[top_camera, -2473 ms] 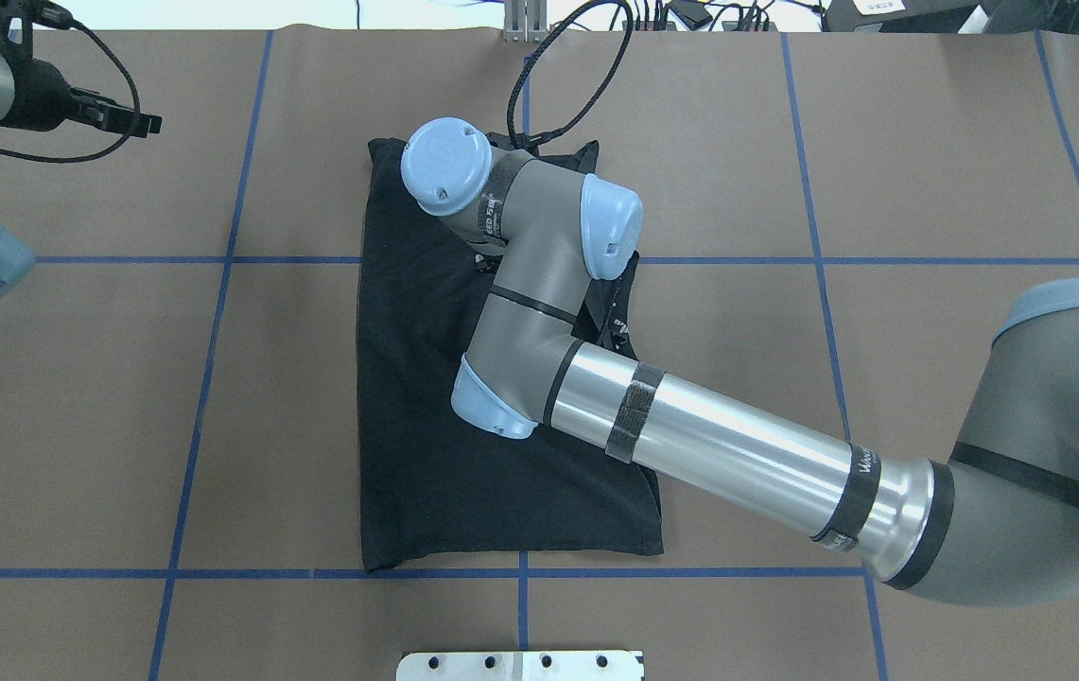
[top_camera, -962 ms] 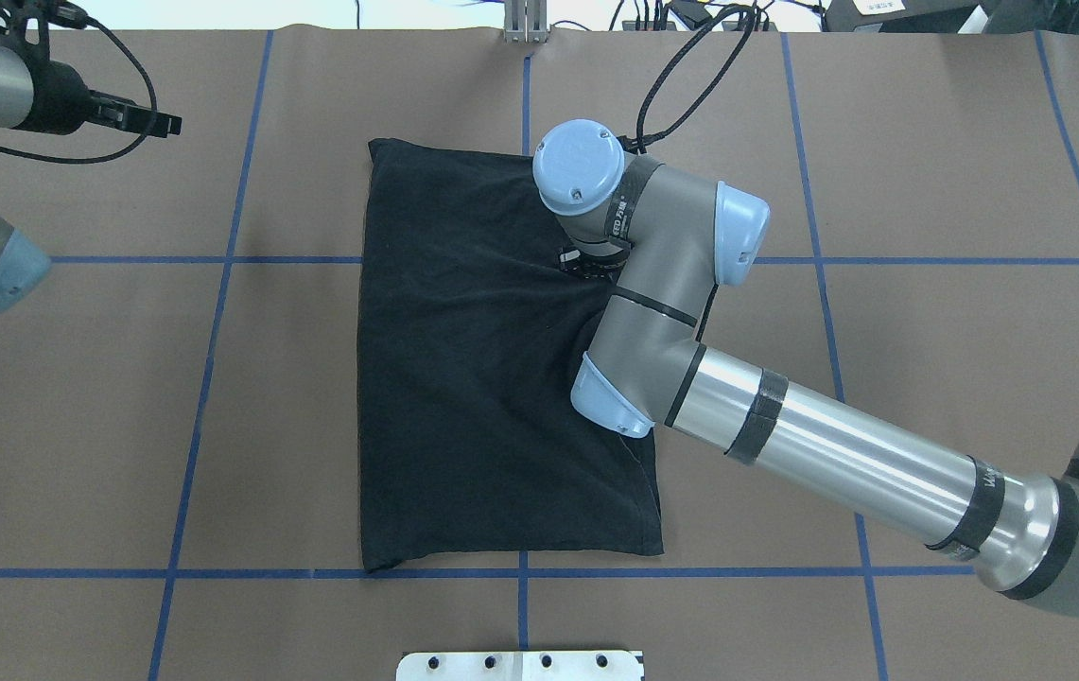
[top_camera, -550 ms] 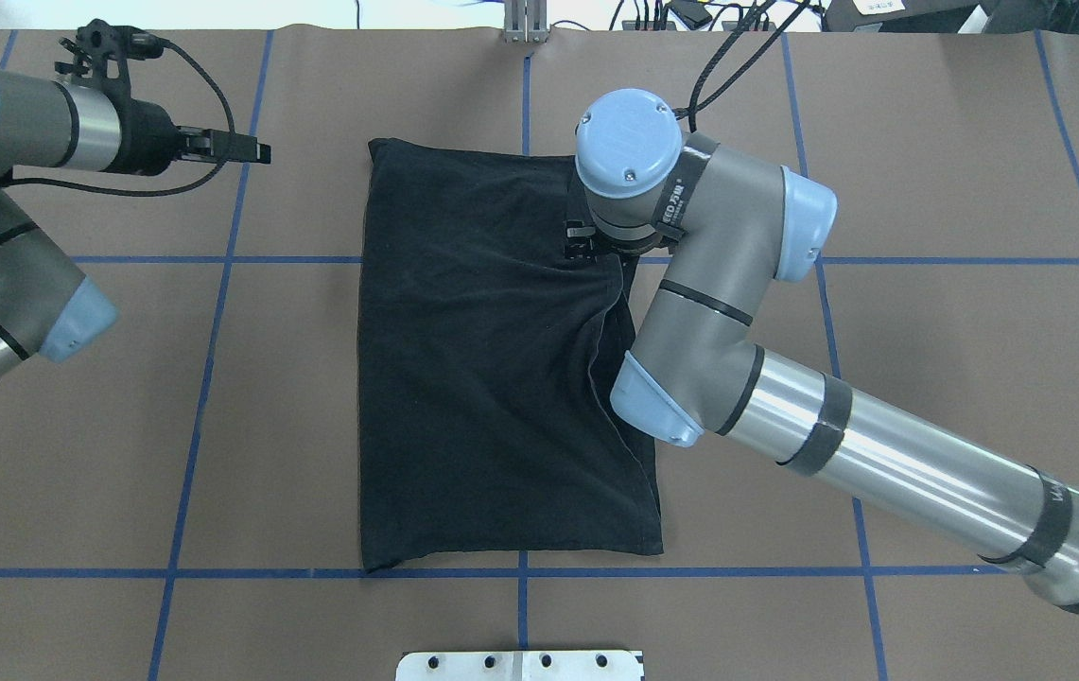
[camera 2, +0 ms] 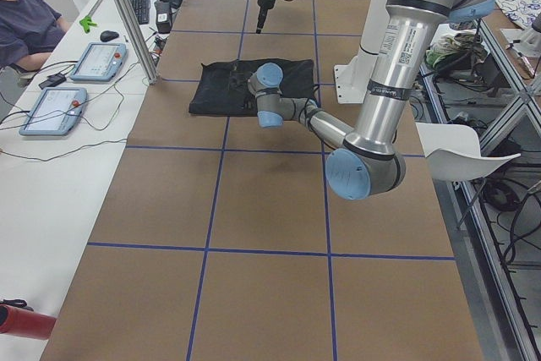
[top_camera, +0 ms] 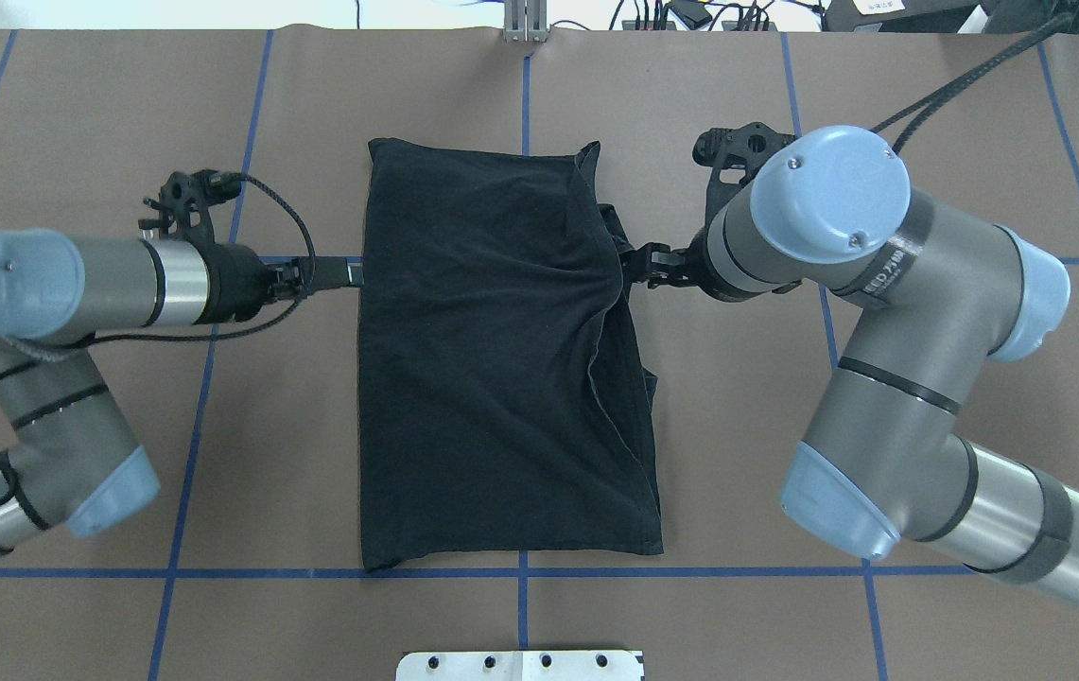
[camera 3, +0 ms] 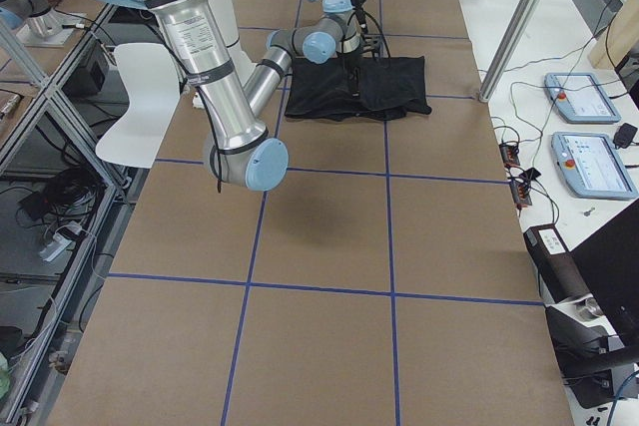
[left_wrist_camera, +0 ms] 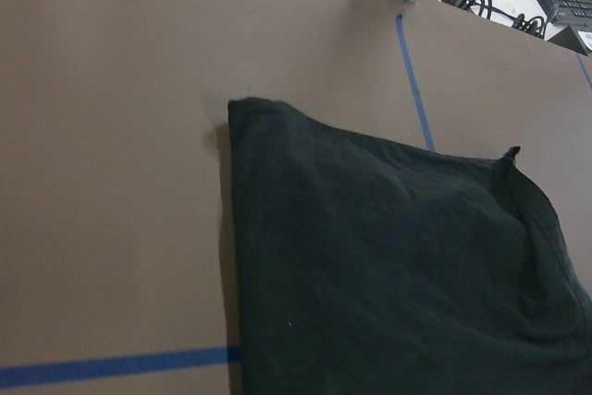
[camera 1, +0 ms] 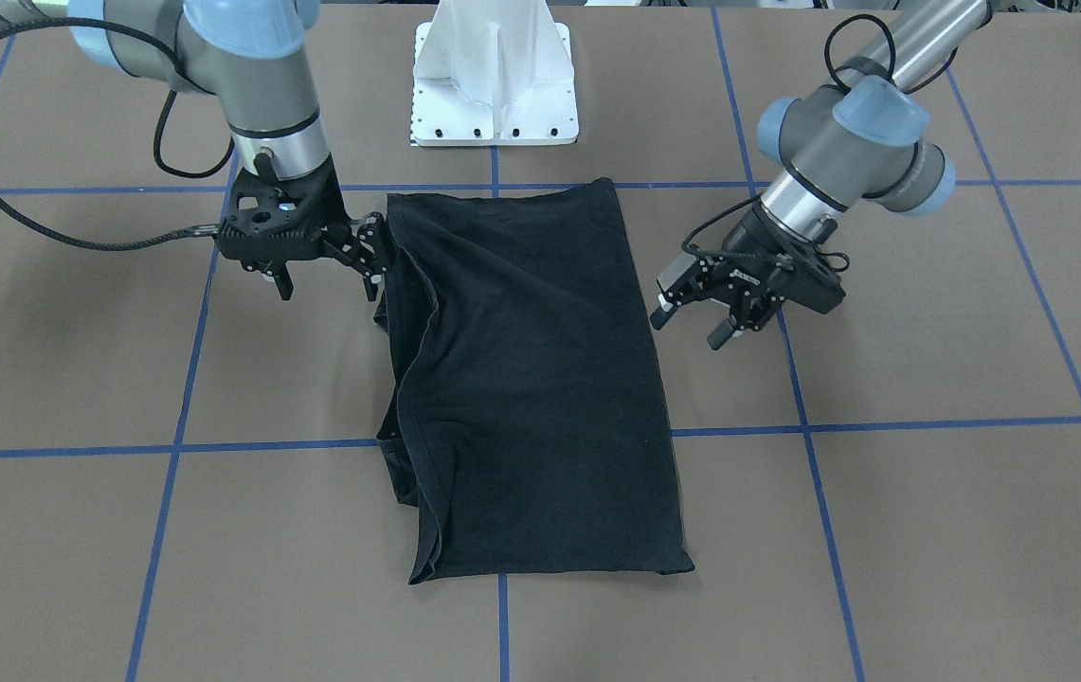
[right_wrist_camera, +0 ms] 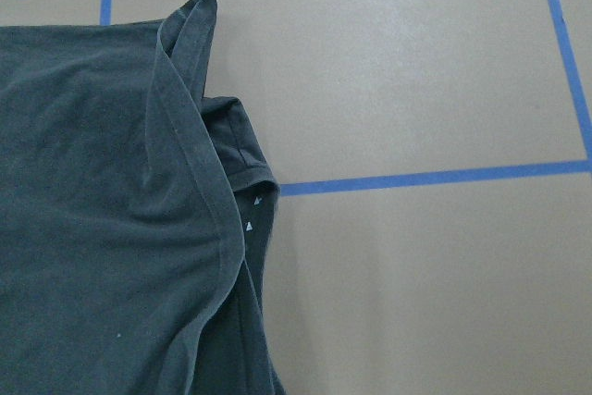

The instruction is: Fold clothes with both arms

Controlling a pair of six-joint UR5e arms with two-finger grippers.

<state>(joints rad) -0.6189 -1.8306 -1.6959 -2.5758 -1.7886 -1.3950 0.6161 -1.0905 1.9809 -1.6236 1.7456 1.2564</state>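
Observation:
The clothes are one black T-shirt (top_camera: 492,378) folded into a tall rectangle in the middle of the table (top_camera: 76,113), with a loose folded edge along its right side (camera 1: 407,360). No print shows. My left gripper (top_camera: 350,272) is well above the table by the shirt's left edge, open (camera 1: 685,332) and holding nothing. My right gripper (top_camera: 638,267) is at the shirt's right edge, open (camera 1: 327,279), with its fingers well above the cloth. The left wrist view shows a far corner of the shirt (left_wrist_camera: 388,265). The right wrist view shows the doubled edge (right_wrist_camera: 102,210).
The white pedestal base (camera 1: 493,76) stands at the robot's side of the table. Blue tape lines (top_camera: 217,378) grid the brown cover. Off the table's far side there are a metal post (camera 2: 127,14), tablets (camera 2: 93,61) and a seated person (camera 2: 25,23).
My right arm has drawn back from over the shirt to its right edge. My left arm has swung in from the far left corner to the shirt's left edge.

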